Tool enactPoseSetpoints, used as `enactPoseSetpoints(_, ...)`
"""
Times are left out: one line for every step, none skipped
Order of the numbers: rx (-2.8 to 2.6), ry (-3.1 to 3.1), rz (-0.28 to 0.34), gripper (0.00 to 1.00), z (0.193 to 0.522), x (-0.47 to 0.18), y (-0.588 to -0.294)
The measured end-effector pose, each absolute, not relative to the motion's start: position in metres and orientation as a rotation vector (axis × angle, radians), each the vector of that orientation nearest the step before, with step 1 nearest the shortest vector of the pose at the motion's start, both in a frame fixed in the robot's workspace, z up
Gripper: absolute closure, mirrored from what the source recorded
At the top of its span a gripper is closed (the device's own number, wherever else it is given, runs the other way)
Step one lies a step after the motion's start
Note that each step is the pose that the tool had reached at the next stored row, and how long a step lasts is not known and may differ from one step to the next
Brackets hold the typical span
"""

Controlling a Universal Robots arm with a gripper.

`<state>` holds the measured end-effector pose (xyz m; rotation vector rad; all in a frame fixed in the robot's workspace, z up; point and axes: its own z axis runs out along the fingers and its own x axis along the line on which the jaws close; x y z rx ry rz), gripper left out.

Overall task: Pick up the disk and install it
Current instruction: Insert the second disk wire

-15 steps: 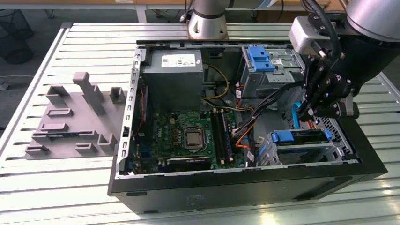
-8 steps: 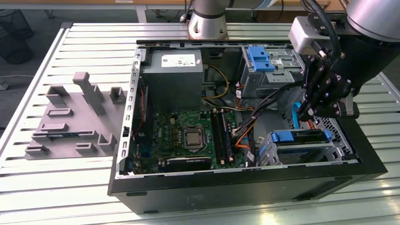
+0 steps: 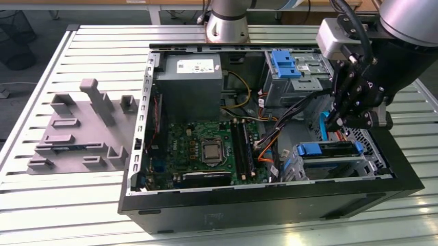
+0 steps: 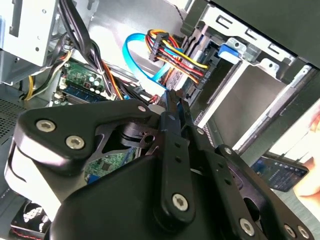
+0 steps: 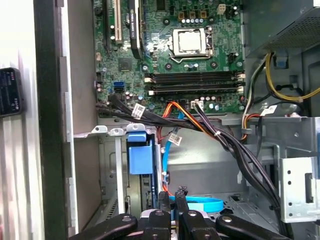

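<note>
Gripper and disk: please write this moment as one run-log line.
gripper: inside computer case, above drive cage | jaws: closed on blue cable | disk: seated in cage

Bright, even light; mild glare

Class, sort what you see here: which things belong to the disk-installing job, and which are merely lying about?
Belongs to the job: the disk in its blue carrier, sitting in the drive cage; the gripper close by it.

Lying about: lone blue bracket; grey power supply box; motherboard; grey fixture block on the table.
</note>
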<state>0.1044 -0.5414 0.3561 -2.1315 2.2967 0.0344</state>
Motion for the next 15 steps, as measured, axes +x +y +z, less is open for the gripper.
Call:
enactPoseSetpoints(-2.127,2.291,0.046,0.84,0.356,0.104,-0.542)
enactPoseSetpoints(-2.123,2.287,0.055,0.84,0.356,0.104,-0.543)
enactPoseSetpoints(-2.122,2.286,0.058,0.84,0.355,0.104,-0.544)
enactPoseSetpoints(-2.121,2.286,0.058,0.84,0.355,0.104,-0.545)
enactPoseSetpoints(-2.121,2.286,0.059,0.84,0.354,0.104,-0.546)
enactPoseSetpoints(-2.121,2.286,0.059,0.84,0.354,0.104,-0.547)
enactPoseSetpoints(-2.121,2.286,0.059,0.84,0.353,0.104,-0.549)
enactPoseSetpoints(-2.121,2.286,0.059,0.84,0.352,0.104,-0.550)
enactPoseSetpoints(-2.121,2.285,0.060,0.84,0.351,0.104,-0.551)
enactPoseSetpoints(-2.120,2.284,0.062,0.84,0.351,0.104,-0.551)
enactPoseSetpoints(-2.119,2.283,0.064,0.84,0.350,0.104,-0.552)
enactPoseSetpoints(-2.119,2.283,0.064,0.84,0.349,0.104,-0.552)
enactPoseSetpoints(-2.119,2.283,0.064,0.84,0.349,0.104,-0.553)
enactPoseSetpoints(-2.119,2.283,0.064,0.84,0.348,0.104,-0.554)
enactPoseSetpoints(-2.119,2.283,0.064,0.84,0.347,0.104,-0.555)
